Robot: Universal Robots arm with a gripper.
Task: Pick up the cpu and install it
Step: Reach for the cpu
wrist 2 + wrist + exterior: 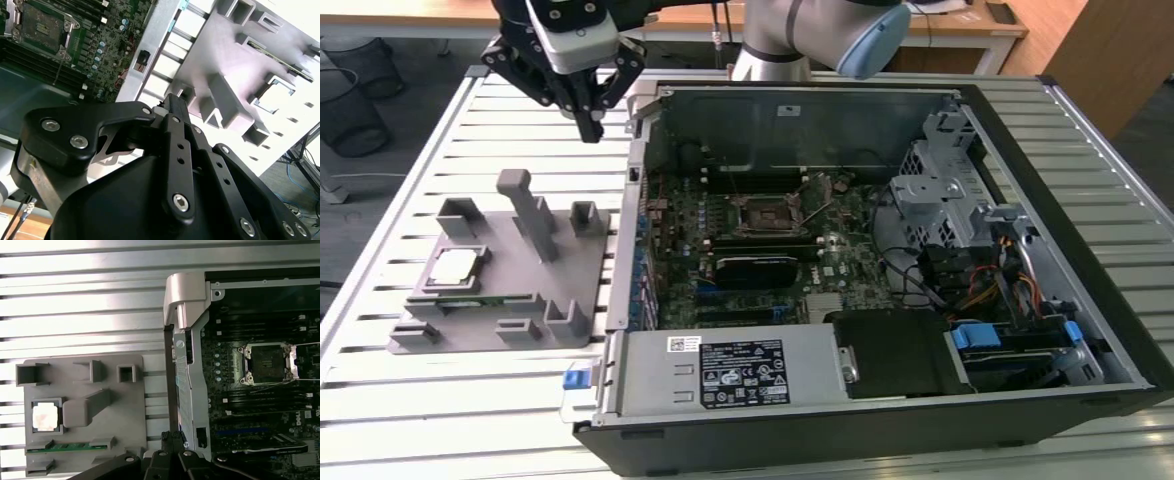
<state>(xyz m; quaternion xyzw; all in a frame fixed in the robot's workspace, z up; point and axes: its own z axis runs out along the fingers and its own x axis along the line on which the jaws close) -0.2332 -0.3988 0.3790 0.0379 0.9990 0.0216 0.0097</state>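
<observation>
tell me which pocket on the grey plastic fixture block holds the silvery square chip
The pocket beside the green strip holds the cpu; the two hollow square pockets nearby show nothing inside.

Nothing can be read: the black label point(744, 375) on the power supply point(647, 372) at the computer case's point(854, 442) near side and the white sticker point(786, 110) on its far wall carry print too small to make out.

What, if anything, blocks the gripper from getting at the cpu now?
Probably nothing, so likely yes: the cpu lies uncovered in the grey fixture, and the gripper hangs above, off to one side. The tall post nearby may need care.
</observation>
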